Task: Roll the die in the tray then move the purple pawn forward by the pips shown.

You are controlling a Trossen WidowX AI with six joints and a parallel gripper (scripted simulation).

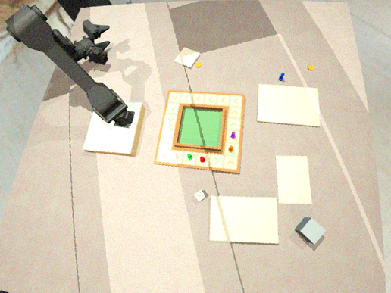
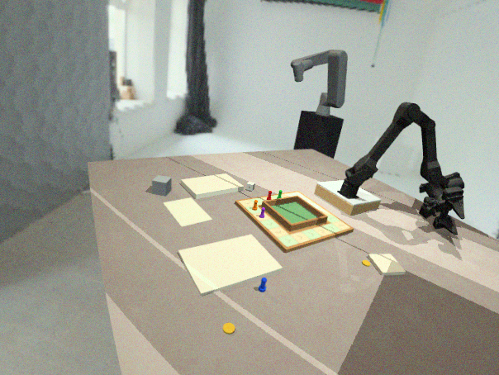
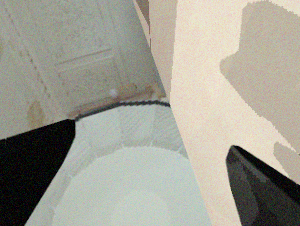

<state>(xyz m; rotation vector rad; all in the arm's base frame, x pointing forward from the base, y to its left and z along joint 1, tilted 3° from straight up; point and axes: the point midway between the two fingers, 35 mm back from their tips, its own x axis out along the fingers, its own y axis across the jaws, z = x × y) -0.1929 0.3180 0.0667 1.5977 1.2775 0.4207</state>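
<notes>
Claw (image 1: 101,37) jaws are spread wide and nothing is held, well away from the die (image 1: 200,195). No step appears done: the die is untouched on the worktop (image 1: 135,218), and the purple pawn (image 1: 233,135) remains to be advanced.

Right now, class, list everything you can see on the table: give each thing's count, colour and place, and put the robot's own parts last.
Game board: one, orange-edged with pale green arrow squares, mid-table.
Tray: one, brown rim, green floor, centre of the board.
Pawns on the board: four; purple pawn and orange on one side, red and green on the adjoining side.
Blue pawn: one, off the board, on the table.
Die: one, white, on the table beside a cream sheet.
Yellow discs: two, on the table.
Cream sheets: three, flat.
Small cream tile: one.
Grey block: one, near a corner.
Arm base plate: one, white.
Arm: one, dark grey.
Tool: one, open, holding nothing, near the table edge.
</notes>
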